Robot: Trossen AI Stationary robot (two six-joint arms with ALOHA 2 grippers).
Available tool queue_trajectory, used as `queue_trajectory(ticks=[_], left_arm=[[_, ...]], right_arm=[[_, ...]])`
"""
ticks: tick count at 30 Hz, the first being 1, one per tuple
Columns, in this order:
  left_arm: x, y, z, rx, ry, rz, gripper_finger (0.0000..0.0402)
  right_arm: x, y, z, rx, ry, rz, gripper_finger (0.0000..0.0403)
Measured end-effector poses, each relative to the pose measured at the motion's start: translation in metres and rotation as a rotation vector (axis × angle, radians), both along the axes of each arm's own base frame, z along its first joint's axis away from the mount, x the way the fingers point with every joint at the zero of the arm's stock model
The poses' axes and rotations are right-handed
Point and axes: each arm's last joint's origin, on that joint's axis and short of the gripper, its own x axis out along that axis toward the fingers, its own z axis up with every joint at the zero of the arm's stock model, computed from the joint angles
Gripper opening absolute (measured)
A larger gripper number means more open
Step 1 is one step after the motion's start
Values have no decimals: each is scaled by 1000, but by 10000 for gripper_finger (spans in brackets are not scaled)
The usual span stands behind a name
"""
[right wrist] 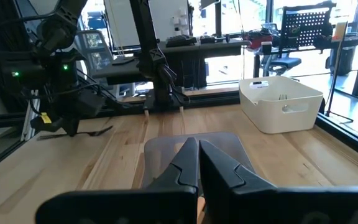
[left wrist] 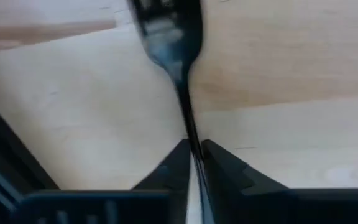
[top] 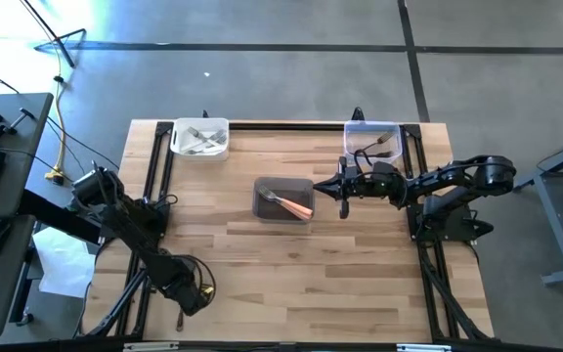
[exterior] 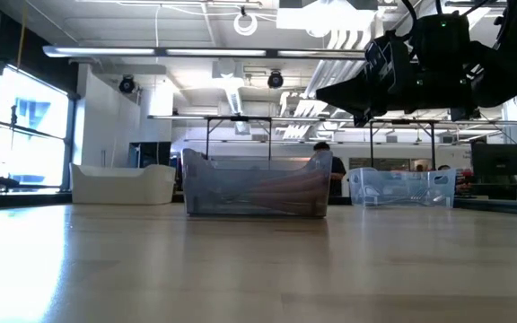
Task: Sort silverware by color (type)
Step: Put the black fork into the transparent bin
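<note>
Left gripper (left wrist: 194,155) was found clenched on a dark slim-handled fork (left wrist: 169,43), tines pointing toward frame top.

Close view from our left wrist camera: our left gripper (left wrist: 193,163) has its two dark fingers (left wrist: 225,171) pinched on the thin handle of a dark fork (left wrist: 173,43). The fork's tined head reaches away from the fingers, blurred, over a pale wooden table (left wrist: 291,81). A dark frame bar (left wrist: 5,155) crosses one corner.
</note>
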Motion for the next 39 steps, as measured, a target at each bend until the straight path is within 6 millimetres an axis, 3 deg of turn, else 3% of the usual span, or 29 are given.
queue_trajectory(ticks=[3,13,20,23,30,34,39], left_arm=[[1,2,0,20,-36,-45,8],[36,31,3,8,-173,-205,4],[81,81,5,19,-359,-366,1],[102,107,12,130,-433,-453,1],[154,160,46,292,-594,-641,1],[181,176,58,329,-659,-745,1],[207,170,52,260,-696,-871,1]], right_arm=[[0,0,0,0,0,0,0],[0,0,1,-1,-5,0,0],[-7,2,19,-15,-60,0,0],[-14,3,26,-11,-43,-9,0],[-33,7,46,-6,-28,-72,0],[-44,11,53,-3,-22,-67,0],[-53,18,57,2,7,-56,0]])
